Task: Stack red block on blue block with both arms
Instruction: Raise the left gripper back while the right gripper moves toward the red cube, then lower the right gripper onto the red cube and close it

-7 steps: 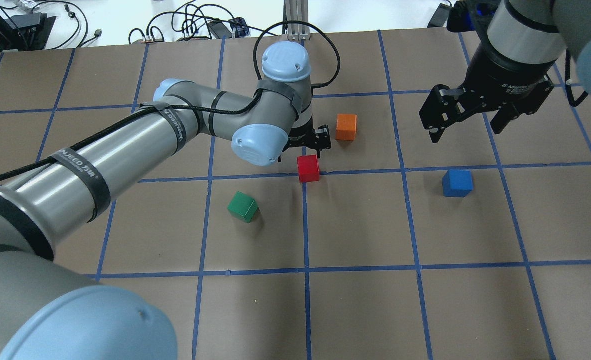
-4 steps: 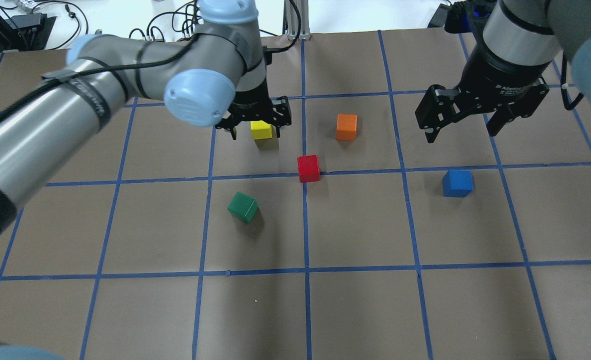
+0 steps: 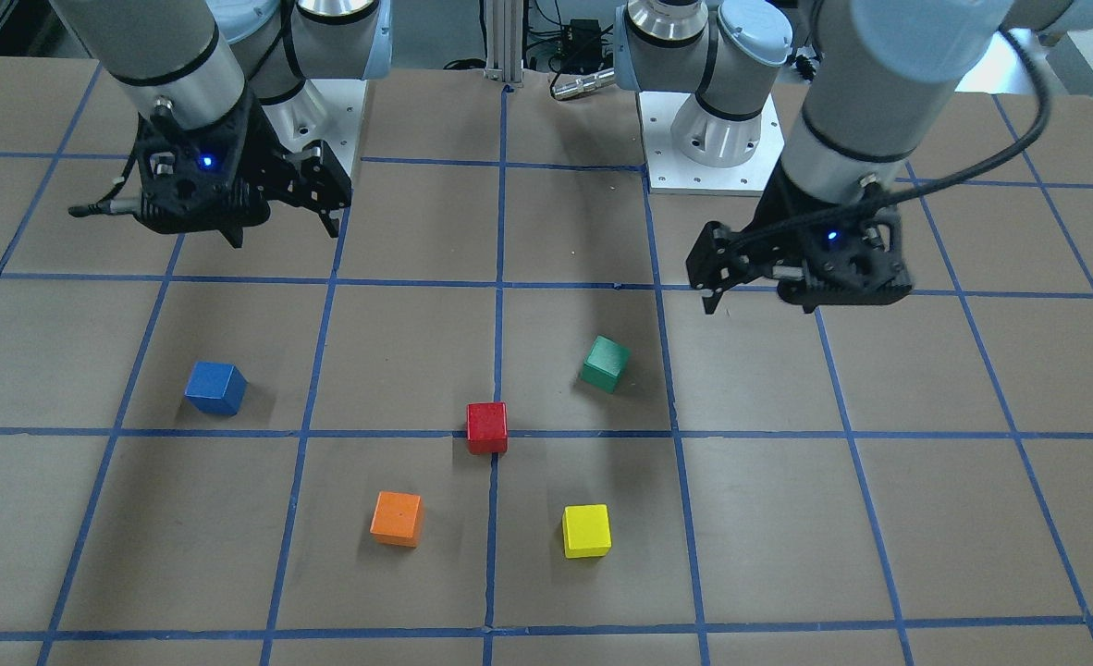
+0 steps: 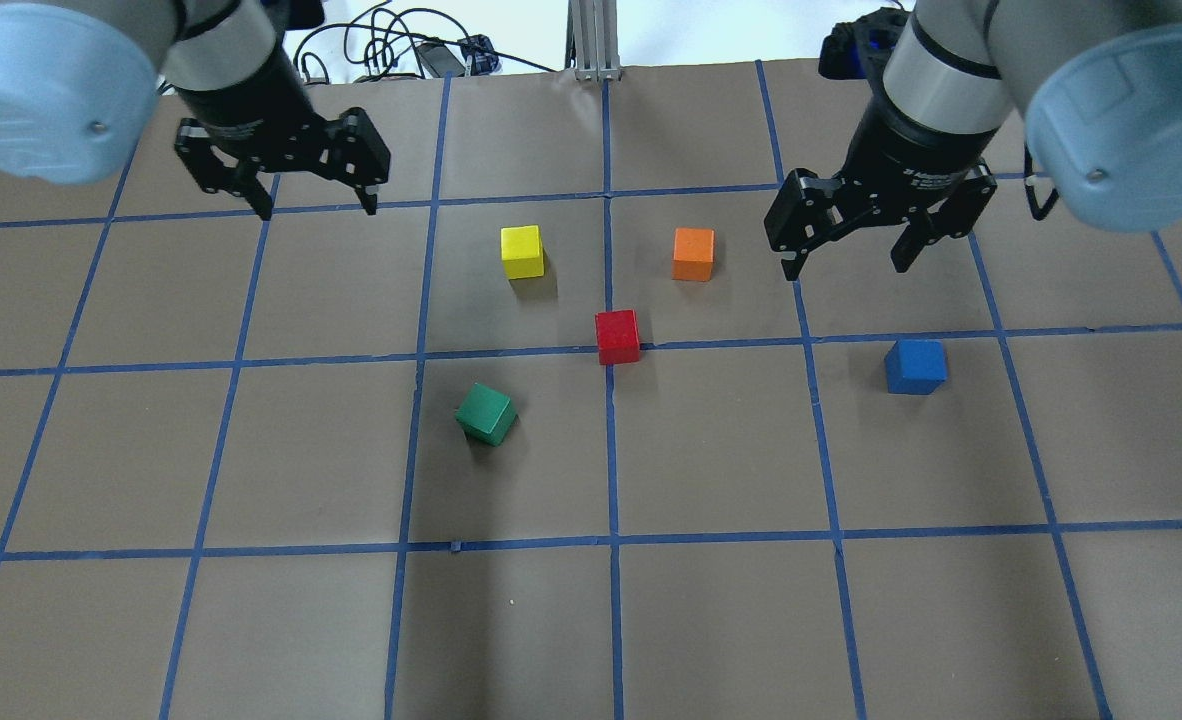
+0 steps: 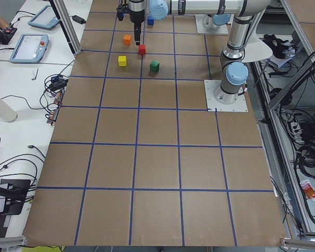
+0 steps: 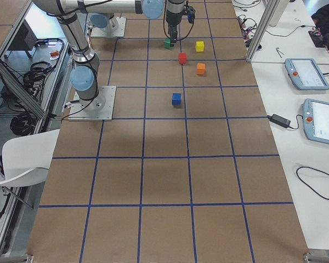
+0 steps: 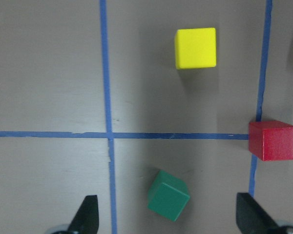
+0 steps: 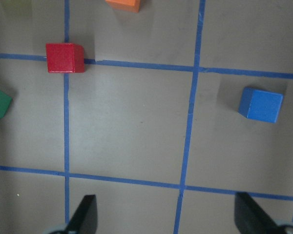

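Small matte red cube: risk of wrong pick, since small matte orange cube is near and close in hue. An off-centre set-down could topple it.
Look: crisp edges, flat on blue tape crossing, mid-table, ungripped.
Small matte blue cube: well apart, on robot's right.
Black left gripper, black right gripper: fingers spread, empty, hovering.

You get no readable bit, only small white print on the black round wrist collar above the right arm's black two-finger gripper, far right. It is too small to read.
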### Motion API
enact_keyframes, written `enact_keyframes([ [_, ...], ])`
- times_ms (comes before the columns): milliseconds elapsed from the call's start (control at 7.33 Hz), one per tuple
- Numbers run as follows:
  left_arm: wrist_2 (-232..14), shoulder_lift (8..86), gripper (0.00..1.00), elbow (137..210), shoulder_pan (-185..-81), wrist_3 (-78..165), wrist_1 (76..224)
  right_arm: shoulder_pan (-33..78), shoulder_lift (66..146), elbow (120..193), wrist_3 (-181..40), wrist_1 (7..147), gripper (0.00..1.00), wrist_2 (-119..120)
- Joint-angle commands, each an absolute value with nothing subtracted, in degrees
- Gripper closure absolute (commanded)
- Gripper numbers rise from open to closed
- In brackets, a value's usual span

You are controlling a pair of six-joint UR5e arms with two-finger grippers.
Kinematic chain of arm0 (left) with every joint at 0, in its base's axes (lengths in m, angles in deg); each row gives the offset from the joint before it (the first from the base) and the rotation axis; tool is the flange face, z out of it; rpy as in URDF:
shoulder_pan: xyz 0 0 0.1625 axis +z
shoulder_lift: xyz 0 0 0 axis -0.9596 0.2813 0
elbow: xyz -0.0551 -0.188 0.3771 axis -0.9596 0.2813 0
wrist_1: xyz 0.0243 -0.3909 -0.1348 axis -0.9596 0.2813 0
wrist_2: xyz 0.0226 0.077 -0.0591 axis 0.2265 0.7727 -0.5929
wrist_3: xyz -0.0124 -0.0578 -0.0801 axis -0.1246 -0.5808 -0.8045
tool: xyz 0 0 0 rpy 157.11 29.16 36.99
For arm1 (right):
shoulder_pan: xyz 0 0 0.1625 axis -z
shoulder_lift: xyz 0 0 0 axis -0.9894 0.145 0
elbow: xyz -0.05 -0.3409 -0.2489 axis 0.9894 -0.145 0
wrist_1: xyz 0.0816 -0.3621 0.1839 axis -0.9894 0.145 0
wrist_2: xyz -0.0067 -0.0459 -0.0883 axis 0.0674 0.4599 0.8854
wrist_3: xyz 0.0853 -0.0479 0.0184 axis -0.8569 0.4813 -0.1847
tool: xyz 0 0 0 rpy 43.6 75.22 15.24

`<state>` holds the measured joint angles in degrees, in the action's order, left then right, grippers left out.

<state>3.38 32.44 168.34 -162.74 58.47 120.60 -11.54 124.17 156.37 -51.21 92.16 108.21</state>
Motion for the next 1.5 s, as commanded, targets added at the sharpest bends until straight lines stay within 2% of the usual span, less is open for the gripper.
enact_keyframes([
  [0,3.5,28.4,0.00,169.0,-160.2,61.0,122.2,-16.0,118.3,156.3,-53.9,99.8,0.00,108.2],
  [545,3.1,27.7,0.00,168.3,-160.3,61.0,126.2,-24.0,108.9,156.3,-62.9,114.3,0.00,114.1],
  [1364,3.1,27.5,0.00,168.8,-160.3,60.6,125.8,-27.9,99.2,155.9,-69.8,121.2,0.00,113.8],
])
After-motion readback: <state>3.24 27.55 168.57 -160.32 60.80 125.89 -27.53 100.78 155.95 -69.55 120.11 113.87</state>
